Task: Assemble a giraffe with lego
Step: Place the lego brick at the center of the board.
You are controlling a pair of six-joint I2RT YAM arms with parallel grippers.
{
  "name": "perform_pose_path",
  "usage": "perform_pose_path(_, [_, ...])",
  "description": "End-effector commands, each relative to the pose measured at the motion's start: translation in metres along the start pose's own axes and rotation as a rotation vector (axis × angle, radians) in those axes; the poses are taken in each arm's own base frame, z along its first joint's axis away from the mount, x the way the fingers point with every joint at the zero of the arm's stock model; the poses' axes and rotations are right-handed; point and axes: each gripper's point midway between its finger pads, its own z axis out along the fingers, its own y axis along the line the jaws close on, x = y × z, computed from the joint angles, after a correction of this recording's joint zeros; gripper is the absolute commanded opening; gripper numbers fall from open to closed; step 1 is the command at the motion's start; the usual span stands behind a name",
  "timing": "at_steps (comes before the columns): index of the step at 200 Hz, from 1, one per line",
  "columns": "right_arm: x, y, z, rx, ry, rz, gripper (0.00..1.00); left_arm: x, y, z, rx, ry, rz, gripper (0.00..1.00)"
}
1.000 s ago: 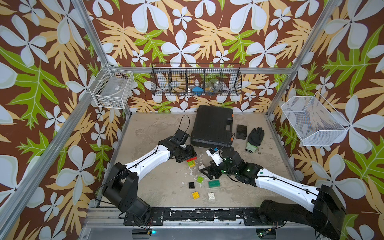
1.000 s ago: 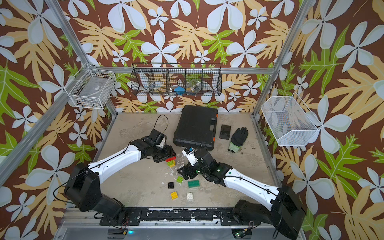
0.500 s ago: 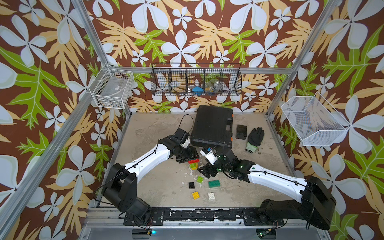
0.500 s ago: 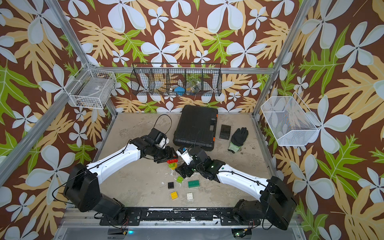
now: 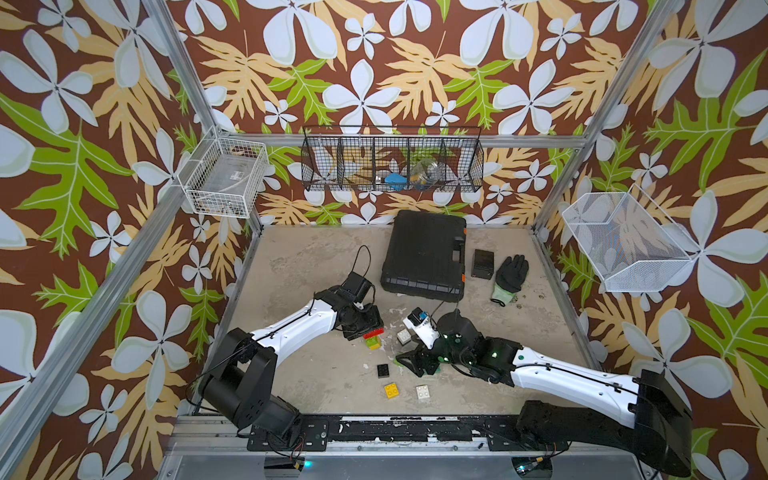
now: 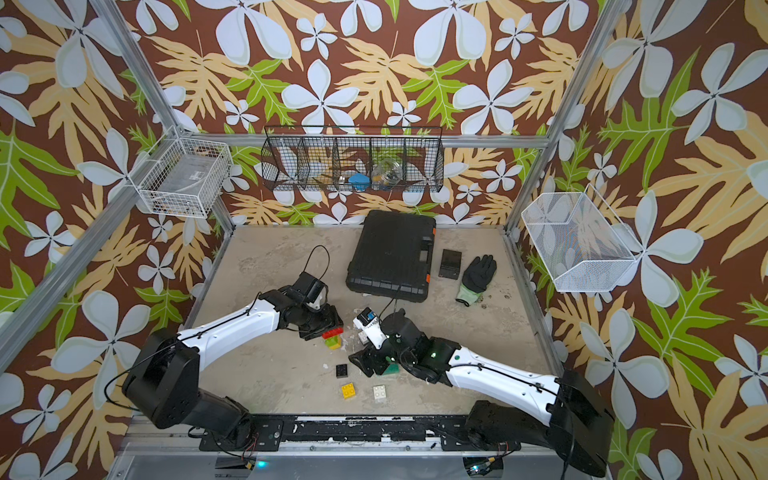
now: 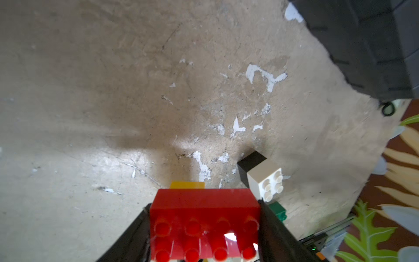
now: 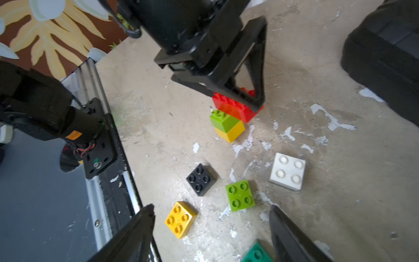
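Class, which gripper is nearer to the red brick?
Left. The left gripper is shut on the red brick; the right gripper hangs open apart from it, by the loose lime green brick.

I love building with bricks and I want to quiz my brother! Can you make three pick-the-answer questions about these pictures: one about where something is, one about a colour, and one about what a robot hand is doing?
1. Where is the black glove?
A. on the floor beside the small black box
B. held by a gripper
C. lying on top of a brick

2. What colour is the brick in the left gripper?
A. red
B. white
C. black

3. What is the right gripper doing?
A. squeezing a brick
B. open, holding nothing
C. squeezing a cable

Answers:
1 A: both top views show the glove lying next to the box, not touching it.
2 A: the left wrist view shows the red brick clamped between the fingers.
3 B: the right wrist view shows its jaws wide apart with nothing gripped.
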Motion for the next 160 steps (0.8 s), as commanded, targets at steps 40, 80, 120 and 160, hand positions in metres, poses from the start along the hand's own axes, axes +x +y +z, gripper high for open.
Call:
perform_pose_path(40, [-0.003, -0.007, 0.010, 0.042, -0.003, 0.035, 0.85, -0.039, 0.010, -0.017, -0.141, -0.206, 0.018, 0.40])
perform_pose_path(80, [0.003, -0.009, 0.013, 0.050, 0.020, 0.040, 0.84, -0.041, 0.040, -0.009, -0.268, -0.243, 0.059, 0.40])
perform_pose_path(120, [0.006, -0.021, 0.009, 0.103, 0.027, 0.055, 0.84, -0.036, 0.036, -0.003, -0.287, -0.254, 0.082, 0.40])
perform_pose_path(160, [0.004, -0.034, 0.003, 0.126, 0.012, 0.089, 0.84, -0.024, 0.021, 0.003, -0.282, -0.218, 0.173, 0.44])
